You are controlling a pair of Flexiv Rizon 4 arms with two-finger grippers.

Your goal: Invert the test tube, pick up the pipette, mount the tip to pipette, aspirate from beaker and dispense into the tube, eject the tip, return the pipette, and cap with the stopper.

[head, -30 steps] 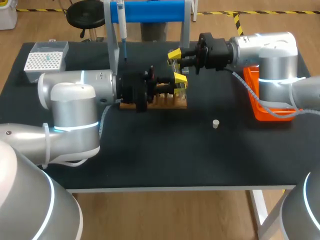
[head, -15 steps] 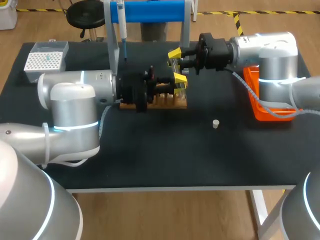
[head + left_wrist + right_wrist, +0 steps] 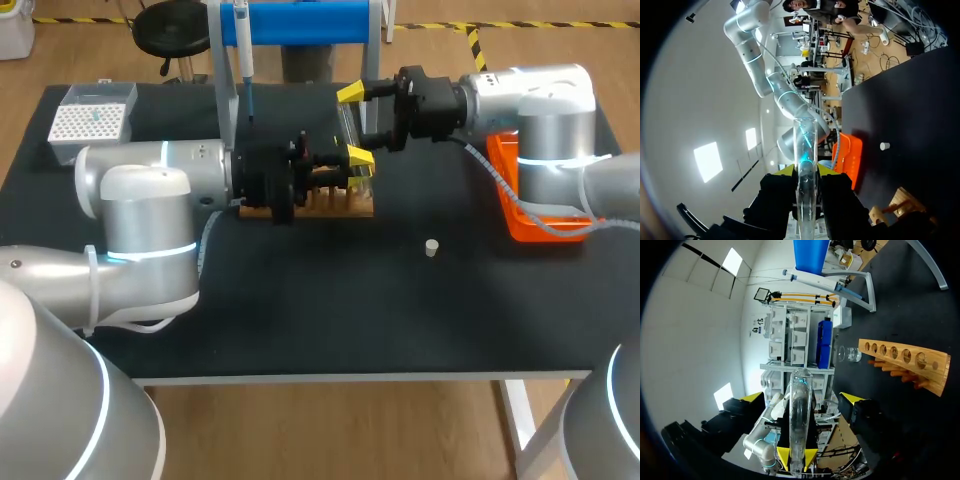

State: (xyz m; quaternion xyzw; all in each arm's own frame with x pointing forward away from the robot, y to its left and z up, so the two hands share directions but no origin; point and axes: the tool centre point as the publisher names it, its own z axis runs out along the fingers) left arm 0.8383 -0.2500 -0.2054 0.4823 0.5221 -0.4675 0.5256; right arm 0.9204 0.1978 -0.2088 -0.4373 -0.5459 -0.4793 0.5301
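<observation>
Test tube (image 3: 805,150) is held over the wooden rack (image 3: 335,204), near the middle of the bench's far edge, and is clamped between the closed fingers of the left pincer (image 3: 805,171). It is flanked by the right pincer (image 3: 803,398), which is spread wide and grips nothing. The inversion step is judged to be in hand. Next, the right pincer should be drawn clear and the tube seated in the rack.
</observation>
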